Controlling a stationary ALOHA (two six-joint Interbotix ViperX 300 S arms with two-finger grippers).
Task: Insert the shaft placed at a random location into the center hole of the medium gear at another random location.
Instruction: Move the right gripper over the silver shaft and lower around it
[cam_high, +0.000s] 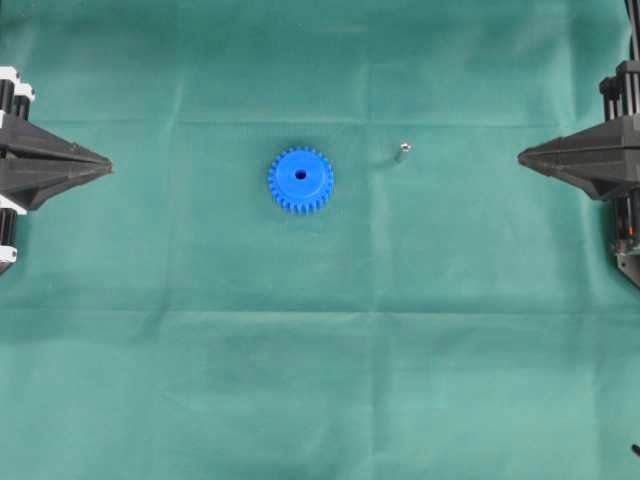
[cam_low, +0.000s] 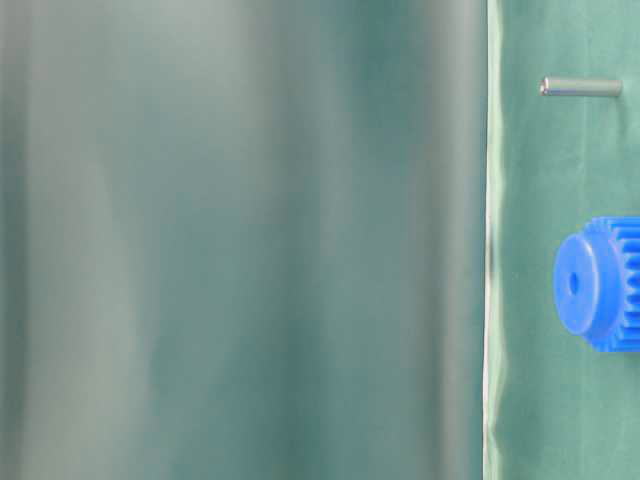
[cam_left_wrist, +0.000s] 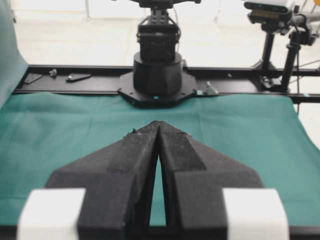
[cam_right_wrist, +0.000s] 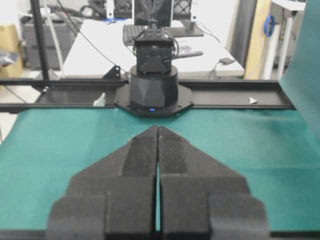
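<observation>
Nothing of the task looks done yet: the pin is not in the gear, and picking it up, carrying it over and pushing it in are all left. The right claw (cam_high: 521, 157) is closed and empty, at the right edge of the green cloth (cam_high: 320, 380). Nearest to it stands one pin (cam_high: 402, 153), on its end, well apart from the tips. Farther on is one blue gear (cam_high: 301, 180), flat, its hole (cam_high: 301, 175) free. Beyond that, at the far edge, the left claw (cam_high: 108, 165) is closed and empty too. Two claws in all.
</observation>
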